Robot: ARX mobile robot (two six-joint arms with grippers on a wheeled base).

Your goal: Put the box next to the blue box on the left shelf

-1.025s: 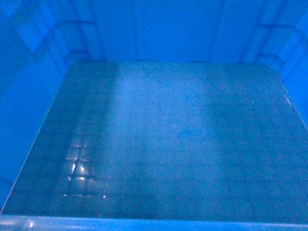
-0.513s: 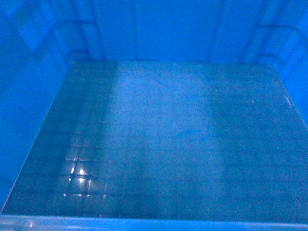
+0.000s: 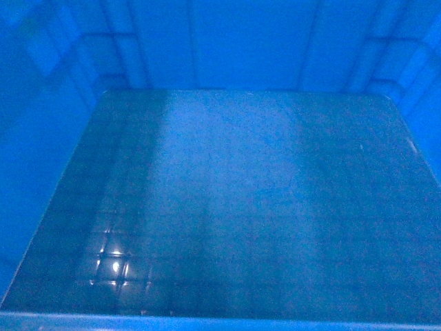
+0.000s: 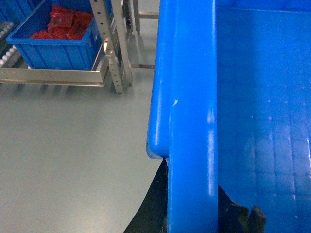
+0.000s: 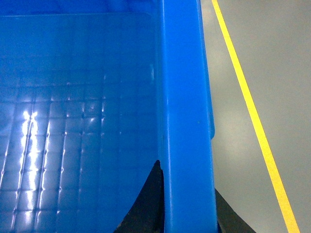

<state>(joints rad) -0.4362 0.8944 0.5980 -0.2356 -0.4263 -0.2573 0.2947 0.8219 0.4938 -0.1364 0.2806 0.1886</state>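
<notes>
My head view is filled by the box point(image 3: 234, 207), hiding everything beyond. Both end effectors, left point(image 4: 192, 213) and right point(image 5: 187, 213), clamp its side rims above the floor point(image 4: 73, 160); fingertips cut off.

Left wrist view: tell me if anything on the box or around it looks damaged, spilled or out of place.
Nothing serious. The box has one small pale scuff on its rim. Its floor looks empty and clean. Behind it, the second box of red items sits square on the shelf, and nothing has spilled on the floor.
</notes>
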